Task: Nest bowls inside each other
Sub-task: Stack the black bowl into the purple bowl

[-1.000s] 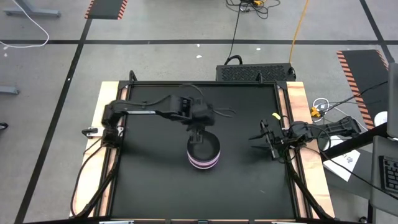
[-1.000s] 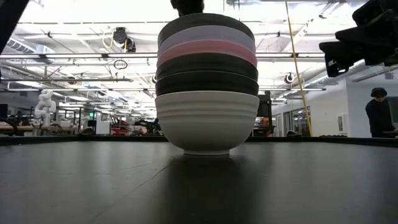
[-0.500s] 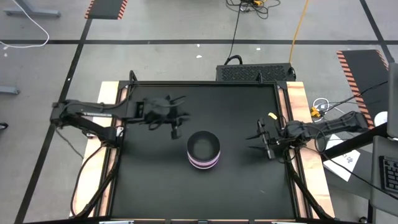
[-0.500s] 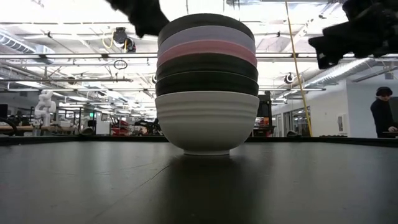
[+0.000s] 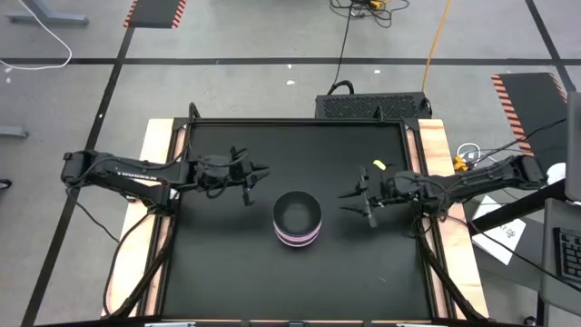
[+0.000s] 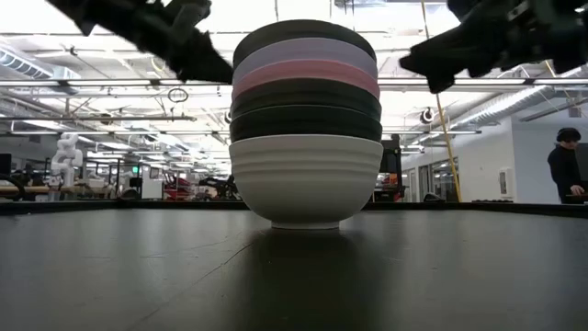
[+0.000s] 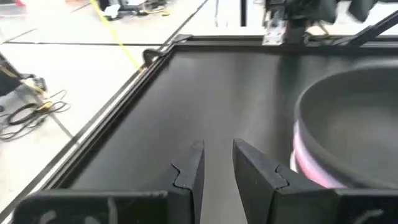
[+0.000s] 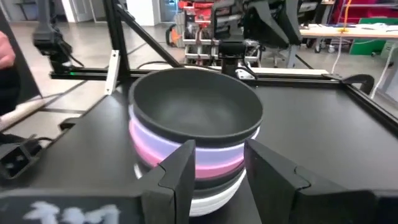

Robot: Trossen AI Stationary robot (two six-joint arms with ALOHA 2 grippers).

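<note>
Six bowls (image 5: 298,221) stand nested in one stack near the middle of the black table, resting on the white bottom bowl's foot (image 6: 305,221). Above the white bowl (image 6: 305,179) come two black ones, a pink one (image 6: 305,78), a lavender one (image 6: 305,55) and a black one on top (image 8: 196,106). My left gripper (image 5: 253,182) hovers left of the stack and a little farther back, narrowly open (image 7: 217,149), with nothing between its fingers. My right gripper (image 5: 354,203) hovers to the right of the stack, open (image 8: 219,152), pointing at the stack and clear of it.
Raised wooden rails (image 5: 434,154) border the black table top on the left and right. A black box (image 5: 372,106) sits just beyond the far edge. A person (image 6: 562,167) stands in the room at the right, and a hand (image 8: 6,50) shows beyond the table.
My left gripper has drawn away from above the stack toward the table's left edge and sunk, tipping from pointing down to nearly level. My right gripper has come from the right edge toward the stack and risen a little. The stack has stayed still.
</note>
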